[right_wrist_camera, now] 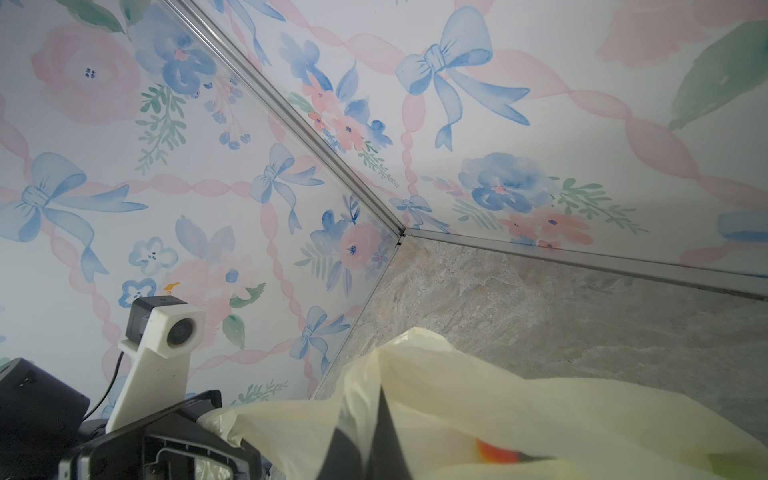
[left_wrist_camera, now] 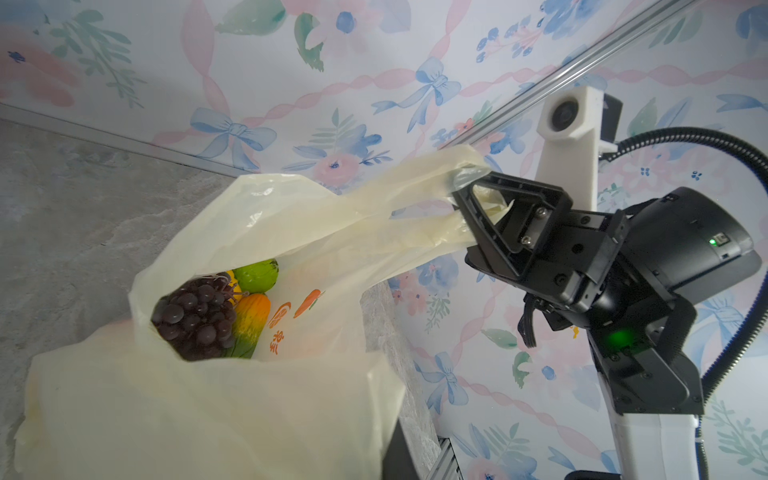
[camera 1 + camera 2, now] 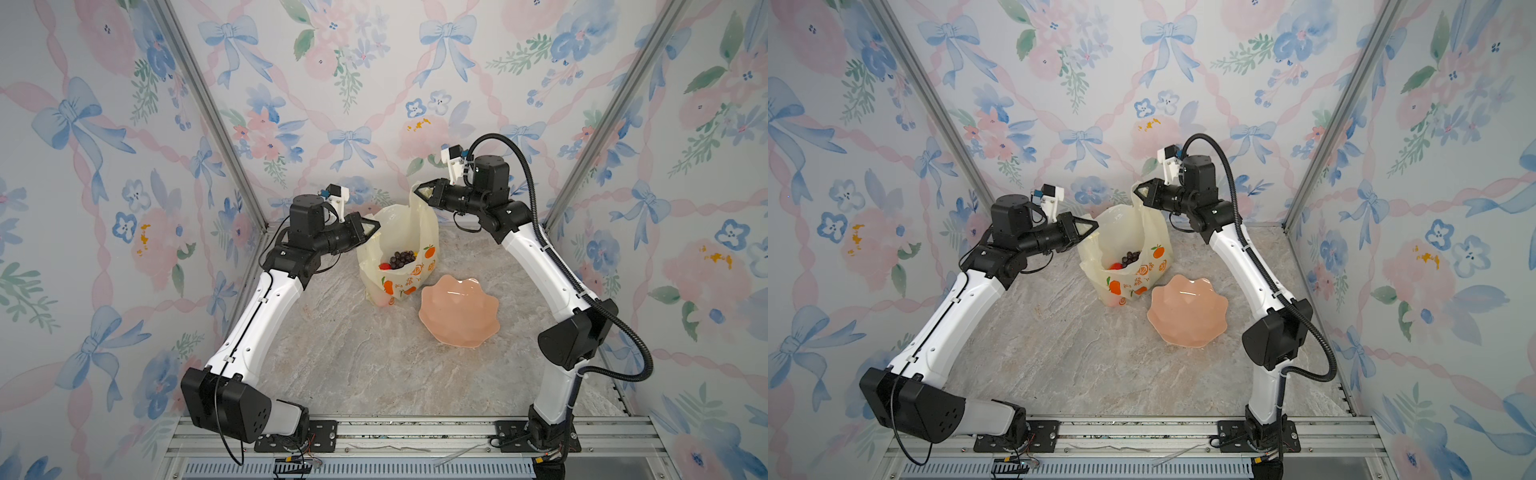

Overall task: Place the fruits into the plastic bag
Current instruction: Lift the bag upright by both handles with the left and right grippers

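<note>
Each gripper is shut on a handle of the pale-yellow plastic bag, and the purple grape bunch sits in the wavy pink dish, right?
No: the dark purple grape bunch lies inside the pale-yellow plastic bag, not in the wavy-edged pink dish, as the left wrist view shows.

- In both top views the walls of the plastic bag (image 3: 419,232) hide most of what lies inside. Only the grape bunch (image 3: 402,257), a red piece (image 3: 384,266) and, in the top left view, a bit of yellow show at the mouth.
- In the left wrist view a yellow fruit (image 2: 233,279) sits almost wholly behind the grapes.
- In the right wrist view the right gripper (image 1: 380,419) is a blurred dark wedge, cut off by the picture's edge.
- There, an orange-red blur (image 1: 496,451) shows through the plastic; which fruit it is cannot be told.
</note>
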Controlling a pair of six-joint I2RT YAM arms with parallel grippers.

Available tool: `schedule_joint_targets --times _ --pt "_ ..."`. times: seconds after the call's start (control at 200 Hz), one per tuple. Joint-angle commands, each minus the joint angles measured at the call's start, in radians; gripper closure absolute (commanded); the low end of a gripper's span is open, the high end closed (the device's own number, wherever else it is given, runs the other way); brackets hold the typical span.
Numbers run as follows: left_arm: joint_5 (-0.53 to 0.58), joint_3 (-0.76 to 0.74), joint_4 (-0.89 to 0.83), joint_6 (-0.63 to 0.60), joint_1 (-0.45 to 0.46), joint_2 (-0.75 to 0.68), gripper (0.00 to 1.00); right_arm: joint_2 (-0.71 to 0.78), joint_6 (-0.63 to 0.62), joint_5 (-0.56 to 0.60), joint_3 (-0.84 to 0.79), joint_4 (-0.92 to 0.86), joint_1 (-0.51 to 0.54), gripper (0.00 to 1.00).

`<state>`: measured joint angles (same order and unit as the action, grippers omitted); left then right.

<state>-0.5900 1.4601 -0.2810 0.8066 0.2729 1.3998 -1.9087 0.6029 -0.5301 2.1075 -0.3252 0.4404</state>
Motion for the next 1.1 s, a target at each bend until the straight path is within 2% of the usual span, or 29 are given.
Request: schedule_joint_targets --times 0.0,0.04,0.115,0.25,0.34,0.53,0.67,0.7,0.76,1.095 --pt "0.021 -0.017 0.032 -0.024 0.015 0.007 1.00 0.034 0.009 -0.037 -0.039 0.037 0.005 1.00" --pt "0.022 -0.021 0.032 -0.021 0.015 0.007 0.95 0.034 0.009 -0.040 -0.047 0.033 0.005 0.95" --pt "0.028 -0.026 0.032 -0.022 0.015 0.003 0.88 0.035 0.011 -0.048 -0.057 0.031 0.005 0.80" --pt "0.036 -0.029 0.032 -0.030 0.015 -0.008 0.69 0.039 0.002 -0.050 -0.054 0.014 0.006 0.58" --pt "0.042 -0.031 0.032 -0.037 0.015 -0.013 0.61 0.041 -0.010 -0.048 -0.045 -0.005 0.007 0.49" --pt "0.045 -0.032 0.032 -0.052 0.015 -0.018 0.37 0.058 -0.042 -0.034 -0.045 -0.049 0.008 0.28" --pt "0.054 -0.037 0.032 -0.073 0.012 -0.032 0.11 0.080 -0.071 -0.009 -0.053 -0.078 0.008 0.06" --pt "0.056 -0.037 0.030 -0.077 0.012 -0.037 0.03 0.083 -0.078 -0.002 -0.054 -0.085 0.008 0.00" --pt "0.059 -0.043 0.031 -0.084 0.008 -0.049 0.02 0.095 -0.093 0.012 -0.057 -0.097 0.006 0.04" --pt "0.048 -0.093 0.007 -0.092 -0.036 -0.140 0.02 0.172 -0.106 0.060 -0.127 -0.116 -0.014 0.04"
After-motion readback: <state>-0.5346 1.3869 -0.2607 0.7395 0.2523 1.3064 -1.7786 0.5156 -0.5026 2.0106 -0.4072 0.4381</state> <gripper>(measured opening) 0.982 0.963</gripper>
